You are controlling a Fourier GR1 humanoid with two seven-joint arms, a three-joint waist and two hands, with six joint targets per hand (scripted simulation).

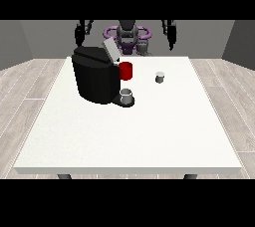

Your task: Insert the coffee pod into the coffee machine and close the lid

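Black and boxy, the coffee machine (94,79) sits on the white table (129,131) with its grey lid (110,50) tipped up. It is in front of the hand at the view's left (79,34), toward the camera. That hand hangs up high by the robot, and so does the hand at the view's right (171,36). I cannot tell if their fingers are bent or straight. The small coffee pod (160,77) stands alone on the table, in front of the right-side hand and well apart from it. A red pod holder is fixed to the machine, and a grey cup (127,95) sits on its tray.
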